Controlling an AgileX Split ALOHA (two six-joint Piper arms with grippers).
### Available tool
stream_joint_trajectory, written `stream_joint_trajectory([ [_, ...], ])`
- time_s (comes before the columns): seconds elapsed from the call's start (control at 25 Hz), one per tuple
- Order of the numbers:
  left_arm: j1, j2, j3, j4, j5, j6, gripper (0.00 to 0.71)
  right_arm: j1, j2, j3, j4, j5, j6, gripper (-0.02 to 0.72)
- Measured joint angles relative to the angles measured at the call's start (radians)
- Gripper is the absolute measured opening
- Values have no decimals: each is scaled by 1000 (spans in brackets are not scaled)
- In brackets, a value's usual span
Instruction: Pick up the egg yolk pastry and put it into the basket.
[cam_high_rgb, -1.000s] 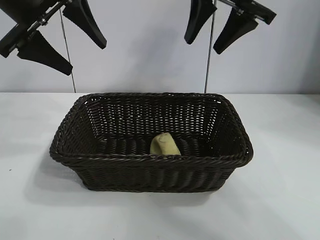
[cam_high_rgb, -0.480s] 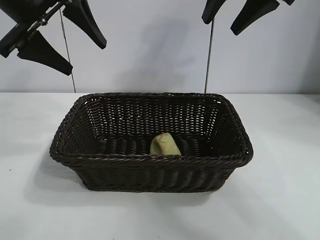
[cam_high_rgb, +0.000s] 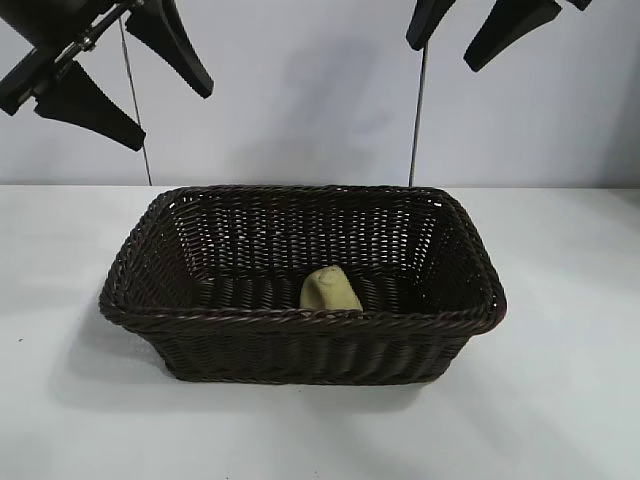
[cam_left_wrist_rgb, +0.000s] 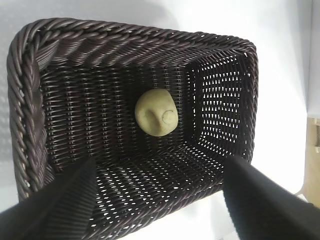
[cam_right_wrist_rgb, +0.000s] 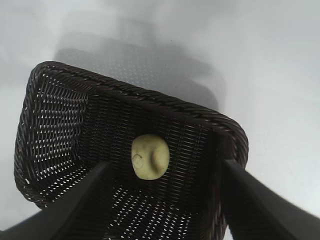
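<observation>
White tabletop (cam_high_rgb: 560, 400) against a plain pale wall. The basket (cam_high_rgb: 300, 345) sits centre frame in the exterior view, long side toward the camera. The egg yolk pastry (cam_high_rgb: 329, 290) lies inside it on the woven floor, near the front wall, slightly right of centre; both wrist views show it resting alone, dent visible on top. Left gripper (cam_high_rgb: 125, 75) hangs at upper left of the frame, above and clear of the basket, fingers spread wide, holding nothing. Right gripper (cam_high_rgb: 470, 30) sits at upper right, partly cut by the frame edge, fingers likewise apart and empty.
</observation>
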Motion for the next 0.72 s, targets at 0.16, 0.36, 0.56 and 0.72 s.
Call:
stream_joint_trajectory([
  [0.16,0,0,0,0,0,0,516,0,0,0,6,0,5,453],
  [0.36,0,0,0,0,0,0,516,0,0,23,20,-1,7,453],
  [0.56,0,0,0,0,-1,0,516,0,0,53,21,0,8,453],
  [0.72,0,0,0,0,-3,0,516,0,0,61,21,0,8,453],
])
